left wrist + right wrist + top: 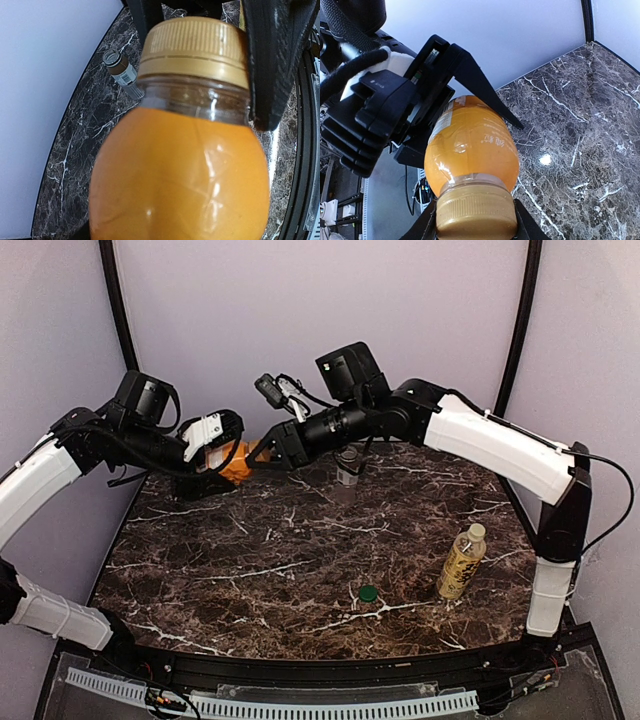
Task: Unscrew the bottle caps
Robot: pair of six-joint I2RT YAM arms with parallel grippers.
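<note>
The short orange bottle (236, 466) hangs sideways above the table's far left, held between both arms. My left gripper (222, 448) is shut on its round body (470, 145), one black finger (490, 95) lying along the bottle's side. My right gripper (476, 222) is shut on the bottle's tan ribbed cap (192, 47), with a finger (272, 60) pressed on each side of it. The brownish bottle (347, 466) with a white label stands at the back centre. At the right stands the taller yellow-labelled bottle (461, 562) with its pale cap on.
A loose green cap (368, 592) lies on the dark marble table (260, 570) near the front centre. Grey walls close the back and sides. The brownish bottle (121, 67) stands near the wall behind the held one.
</note>
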